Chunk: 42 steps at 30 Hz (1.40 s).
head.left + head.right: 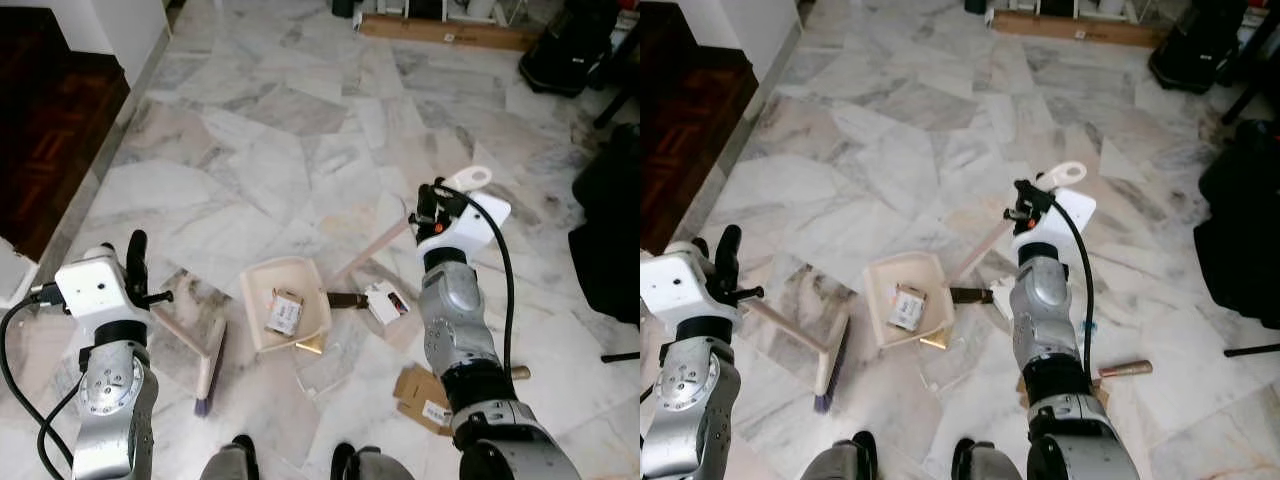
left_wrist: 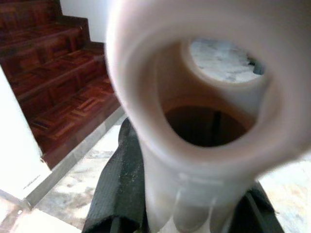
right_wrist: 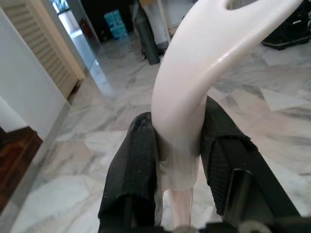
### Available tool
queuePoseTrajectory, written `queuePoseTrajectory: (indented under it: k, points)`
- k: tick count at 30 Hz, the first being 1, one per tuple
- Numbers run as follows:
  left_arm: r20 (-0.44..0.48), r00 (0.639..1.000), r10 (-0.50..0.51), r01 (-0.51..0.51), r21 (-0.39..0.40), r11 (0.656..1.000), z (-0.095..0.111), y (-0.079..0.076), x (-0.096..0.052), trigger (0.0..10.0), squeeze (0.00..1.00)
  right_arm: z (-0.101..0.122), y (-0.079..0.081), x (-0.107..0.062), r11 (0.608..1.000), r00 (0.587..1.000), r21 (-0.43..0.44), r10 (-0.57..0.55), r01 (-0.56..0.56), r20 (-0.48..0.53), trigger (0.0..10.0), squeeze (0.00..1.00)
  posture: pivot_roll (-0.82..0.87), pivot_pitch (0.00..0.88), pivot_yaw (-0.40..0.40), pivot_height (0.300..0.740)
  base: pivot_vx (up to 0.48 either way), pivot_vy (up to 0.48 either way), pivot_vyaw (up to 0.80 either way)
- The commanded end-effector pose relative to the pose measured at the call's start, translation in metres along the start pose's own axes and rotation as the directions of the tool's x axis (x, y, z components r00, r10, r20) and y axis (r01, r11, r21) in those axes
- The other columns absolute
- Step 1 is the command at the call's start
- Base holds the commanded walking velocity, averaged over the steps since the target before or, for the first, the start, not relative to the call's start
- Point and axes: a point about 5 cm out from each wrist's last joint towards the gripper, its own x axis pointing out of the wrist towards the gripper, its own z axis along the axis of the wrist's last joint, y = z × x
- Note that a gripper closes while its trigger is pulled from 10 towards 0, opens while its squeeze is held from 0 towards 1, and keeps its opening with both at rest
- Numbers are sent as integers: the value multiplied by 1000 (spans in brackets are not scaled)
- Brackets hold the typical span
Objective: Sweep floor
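Dustpan: the cream plastic dustpan (image 1: 285,305) lies flat on the grey-veined white marble floor (image 1: 260,150), just ahead of the robot's feet, its long pale handle (image 1: 1055,178) rising away to the right.
Caught so far: one small printed packet (image 1: 284,313) sits inside the dustpan.
Left to sweep: a white carton with a red mark (image 1: 385,300) and a dark stick-like piece (image 1: 345,299) just right of the dustpan, a golden scrap (image 1: 308,346) at its near lip, a flattened brown cardboard piece (image 1: 420,396) and a brown tube (image 1: 1125,369) further right and nearer. By my reading, the job is early to middling.
Broom: the cream broom with purple-tipped bristles (image 1: 210,362) rests on the floor just left of the dustpan, bristles down.
Right gripper (image 3: 177,145): its fingers (image 3: 133,165) press both sides of the dustpan handle, closed tight on it, up and right of the dustpan.
Left gripper (image 1: 138,262): left of the dustpan; the left wrist view shows dark fingers (image 2: 119,194) hugging the broom's ringed handle end (image 2: 204,97), so it holds the broom.
Hard to make out: the handle end blurs out most of the left wrist view; the packet's print is unreadable; the clear wrapper-like patch (image 1: 325,365) near the dustpan's lip is uncertain.
Cut off: dark bags (image 1: 570,45) and a wooden stair (image 1: 45,120) run out at the edges.
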Motion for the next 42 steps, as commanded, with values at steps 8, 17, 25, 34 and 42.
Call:
queuePoseTrajectory:
  k: [8,17,25,34,42]
  points:
    - [65,997,-35,35,13,999,8,-4,2,10000,0,11,4,-1,996,997,-60,66,-63,51,10000,0,54,173,-58,740,0,0,763]
    - [49,997,-65,65,5,998,6,-7,3,10000,0,14,11,0,995,995,-54,85,-82,50,10000,0,59,187,-49,740,0,0,800]
    - [28,995,-92,91,26,995,4,-3,-1,10000,0,10,11,-2,995,996,-54,84,-82,39,10000,0,61,205,-38,740,0,0,800]
    - [20,996,-91,91,28,995,3,-3,-3,10000,0,12,12,-1,995,996,-55,88,-86,35,10000,0,61,224,-43,740,0,0,800]
    - [10,997,-77,77,31,997,2,-1,-6,10000,0,10,14,-2,994,995,-52,93,-92,21,10000,0,67,231,-48,740,0,0,800]
